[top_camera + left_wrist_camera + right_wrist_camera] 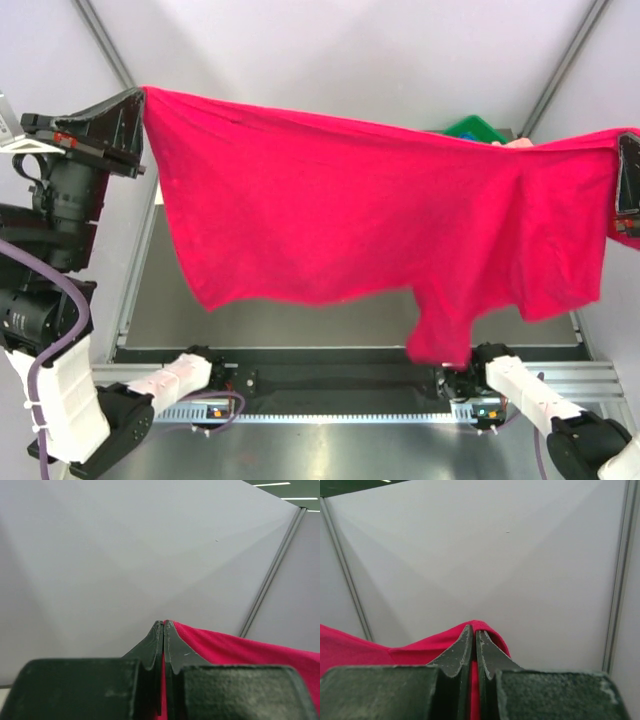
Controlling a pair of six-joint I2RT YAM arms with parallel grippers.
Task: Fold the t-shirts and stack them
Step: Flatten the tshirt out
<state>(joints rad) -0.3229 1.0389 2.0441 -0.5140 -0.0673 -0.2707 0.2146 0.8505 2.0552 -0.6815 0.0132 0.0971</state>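
So far nothing looks folded: the red shirt hangs spread out above the table, its top corners pinched by the left gripper and right gripper, both clamped shut on cloth. Folding and stacking seem all left to do.

The two dark, scuffed fingers of the right arm rise from the bottom edge. They stand pressed together with their tips nearly touching. A fold of the crimson-red soft cloth t-shirt is pinched in the thin slit between them. The cloth humps just over the fingertips, shows a little to their right, and spreads away low to their left. Beyond the fingers stands a pale grey wall panel. A slim upright metal strip runs far to the right, and a leaning metal strip runs to the left.
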